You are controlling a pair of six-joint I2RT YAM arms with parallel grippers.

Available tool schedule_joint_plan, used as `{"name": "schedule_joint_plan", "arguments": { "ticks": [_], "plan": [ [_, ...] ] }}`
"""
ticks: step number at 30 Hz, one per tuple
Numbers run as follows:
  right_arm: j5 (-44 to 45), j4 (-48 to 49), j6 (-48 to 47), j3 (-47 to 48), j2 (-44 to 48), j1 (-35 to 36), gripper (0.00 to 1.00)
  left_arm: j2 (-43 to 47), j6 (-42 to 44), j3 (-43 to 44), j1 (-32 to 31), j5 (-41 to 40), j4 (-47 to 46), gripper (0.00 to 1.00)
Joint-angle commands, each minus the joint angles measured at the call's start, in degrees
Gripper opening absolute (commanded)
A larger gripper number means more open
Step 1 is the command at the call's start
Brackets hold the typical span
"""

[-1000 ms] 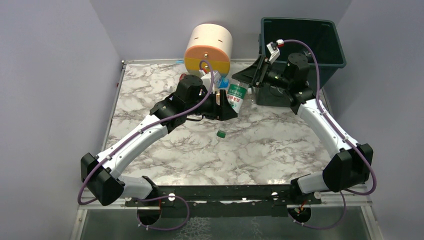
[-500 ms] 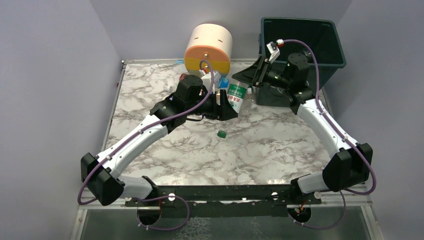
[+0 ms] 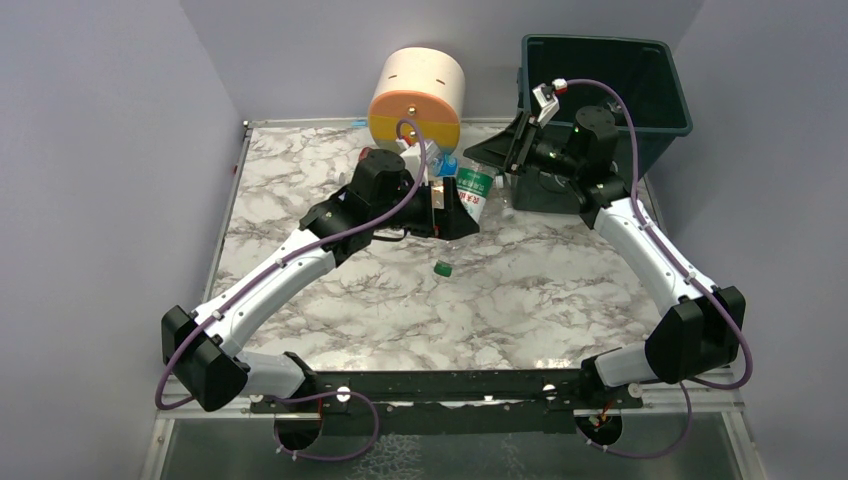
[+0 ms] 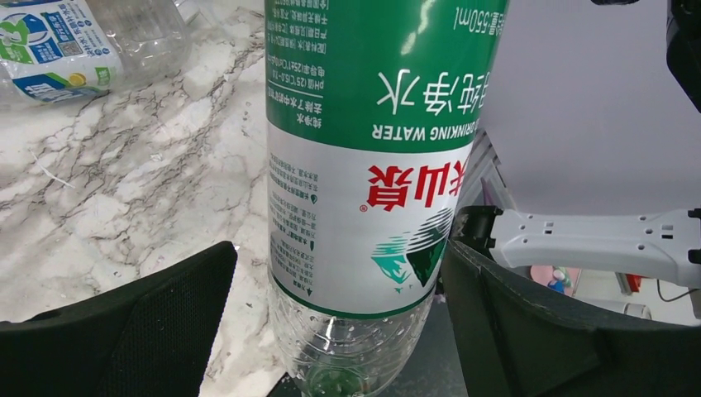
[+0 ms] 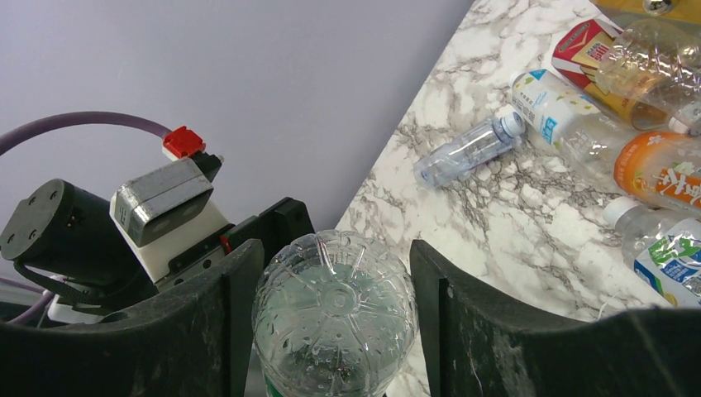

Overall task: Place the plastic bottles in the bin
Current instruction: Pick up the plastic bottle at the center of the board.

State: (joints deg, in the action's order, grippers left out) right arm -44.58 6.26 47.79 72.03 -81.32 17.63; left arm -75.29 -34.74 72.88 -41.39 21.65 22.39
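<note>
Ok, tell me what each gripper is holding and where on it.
The right gripper grips the green-labelled bottle by its base end. The left gripper stands open either side of the label, holding nothing.

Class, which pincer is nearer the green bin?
Right. The right pincer hangs close beside the bin, gripping the bottle by its base. The left pincer flanks the bottle lower down, further from the bin.

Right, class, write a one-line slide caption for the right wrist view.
Right hand closed on a clear plastic bottle, base toward camera, more bottles lying on the marble table.
</note>
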Motion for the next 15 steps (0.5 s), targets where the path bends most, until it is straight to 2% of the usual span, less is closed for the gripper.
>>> {"name": "schedule_joint_plan", "arguments": {
  "ticks": [1, 15],
  "plan": [
    [-0.2, 0.8, -0.5, 0.1, 0.3, 0.4, 0.52, 1.8, 0.0, 2.1, -0.2, -1.8, -0.5, 0.99],
    [0.7, -1.1, -1.8, 3.0, -1.2, 0.4, 0.51, 8.0, -0.2, 6.4, -0.2, -2.4, 0.8, 0.99]
  ]
}}
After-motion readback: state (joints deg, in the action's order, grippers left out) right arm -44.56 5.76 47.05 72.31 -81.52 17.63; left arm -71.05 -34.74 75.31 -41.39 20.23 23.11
